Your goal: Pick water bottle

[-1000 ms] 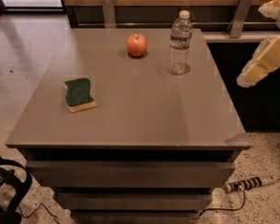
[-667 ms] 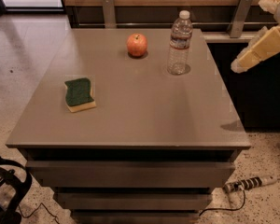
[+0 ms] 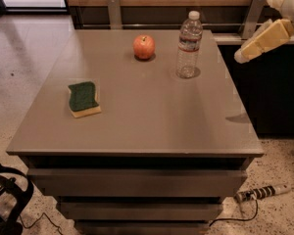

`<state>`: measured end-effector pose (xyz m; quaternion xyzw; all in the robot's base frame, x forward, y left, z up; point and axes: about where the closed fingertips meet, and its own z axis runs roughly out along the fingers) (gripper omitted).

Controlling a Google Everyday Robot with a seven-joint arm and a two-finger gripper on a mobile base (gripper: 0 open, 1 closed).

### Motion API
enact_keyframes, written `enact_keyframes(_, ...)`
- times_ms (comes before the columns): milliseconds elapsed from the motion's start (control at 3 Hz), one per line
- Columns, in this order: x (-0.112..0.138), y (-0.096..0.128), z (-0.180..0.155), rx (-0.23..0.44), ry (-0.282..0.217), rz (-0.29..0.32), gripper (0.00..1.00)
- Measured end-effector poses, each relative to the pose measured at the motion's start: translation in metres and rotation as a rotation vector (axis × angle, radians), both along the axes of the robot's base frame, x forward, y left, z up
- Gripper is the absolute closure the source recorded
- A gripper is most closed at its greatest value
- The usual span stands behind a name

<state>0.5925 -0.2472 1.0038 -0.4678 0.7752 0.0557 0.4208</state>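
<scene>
Camera view.
Bench [image 3: 137, 131]: grey, flat-topped.
Water bottle [image 3: 188, 45]: upright, capped, on the far right part of the bench, near the apple [image 3: 144, 47]; untouched.
Sponge [image 3: 83, 99]: near the left edge.
Claw [image 3: 245, 53]: aloft beyond the bench's right edge, apart from the bottle; open.
Progress: nothing grasped; approach, grip and lift all remain.
</scene>
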Motion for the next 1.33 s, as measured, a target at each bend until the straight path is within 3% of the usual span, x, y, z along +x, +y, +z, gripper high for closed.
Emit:
enact_keyframes(667,0.048,0.018,-0.054,0.127,0.043,0.003,0.00)
enact_keyframes(1333,0.101,0.036,-0.092,0.335,-0.003,0.038,0.00)
